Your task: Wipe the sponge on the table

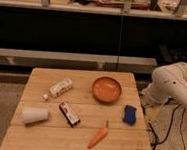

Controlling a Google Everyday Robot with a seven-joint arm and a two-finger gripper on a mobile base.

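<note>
The dark blue sponge [129,115] lies on the light wooden table [80,138], near its right edge and just below the orange bowl [107,89]. My white arm [172,86] bulges in from the right, beside the table's right edge and a little above and to the right of the sponge. It touches nothing on the table. My gripper itself does not show in this view; it is hidden behind or below the arm's white links.
A carrot [98,136] lies at the front centre. A dark red-and-white flat box [69,113], a tipped white cup [34,115] and a small white bottle [60,88] occupy the left half. A long pale shelf [64,56] with metal posts runs behind. Cables [155,139] hang at the right.
</note>
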